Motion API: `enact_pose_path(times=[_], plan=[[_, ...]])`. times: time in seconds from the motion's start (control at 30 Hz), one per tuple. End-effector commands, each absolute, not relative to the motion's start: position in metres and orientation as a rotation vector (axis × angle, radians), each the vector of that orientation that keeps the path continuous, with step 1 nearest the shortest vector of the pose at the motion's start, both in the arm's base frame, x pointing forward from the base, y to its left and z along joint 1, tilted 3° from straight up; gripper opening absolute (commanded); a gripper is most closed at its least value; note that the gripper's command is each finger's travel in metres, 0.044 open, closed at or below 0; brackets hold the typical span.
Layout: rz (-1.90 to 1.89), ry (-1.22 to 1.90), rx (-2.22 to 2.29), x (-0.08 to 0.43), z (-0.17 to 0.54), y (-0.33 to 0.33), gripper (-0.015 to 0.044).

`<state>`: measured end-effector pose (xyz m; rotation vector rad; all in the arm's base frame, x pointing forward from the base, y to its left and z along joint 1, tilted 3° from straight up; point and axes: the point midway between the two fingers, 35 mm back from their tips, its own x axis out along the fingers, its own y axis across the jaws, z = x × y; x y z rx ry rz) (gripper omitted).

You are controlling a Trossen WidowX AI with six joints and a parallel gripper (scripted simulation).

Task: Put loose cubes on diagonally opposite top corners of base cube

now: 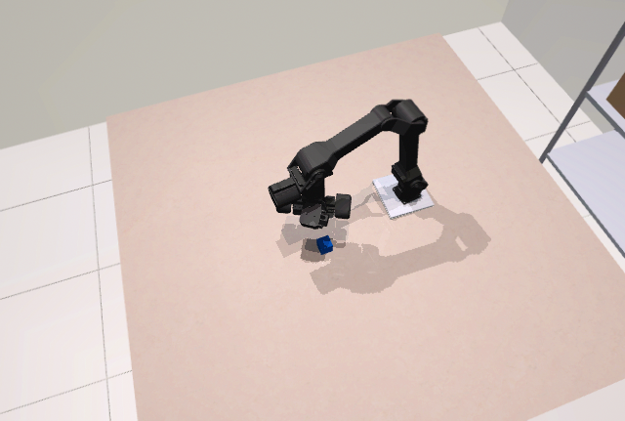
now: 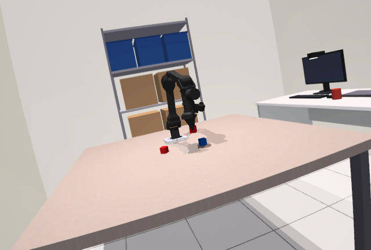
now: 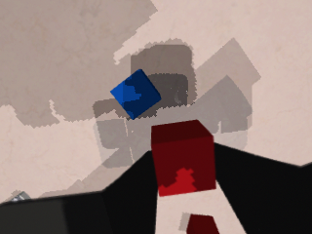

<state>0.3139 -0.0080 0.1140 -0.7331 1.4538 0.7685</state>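
My gripper is shut on a red cube and holds it above the table. In the wrist view the cube sits between the two dark fingers. The blue base cube stands on the table, apart from the held cube and up and left of it in the wrist view. The other red cube lies on the table, and only part of it shows at the bottom of the wrist view. The arm hides both red cubes in the top view.
The arm's white base plate is on the table, right of the gripper in the top view. The arm's shadows fall around the blue cube. A shelf rack and a desk with a monitor stand beyond the table.
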Motion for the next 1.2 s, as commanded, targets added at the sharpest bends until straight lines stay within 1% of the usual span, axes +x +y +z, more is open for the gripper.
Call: enact_pose_path(times=[0.0,0.33,0.77,1.17], plan=[[0.712,1.469,-0.676,0.309,0.110,0.002,0.0105],[0.572,1.514,-0.534,0.293,0.097,0.024,0.0105],[0.569,1.515,-0.532,0.293,0.096,0.025,0.0105],[0.565,1.516,-0.528,0.293,0.073,0.025,0.0105]])
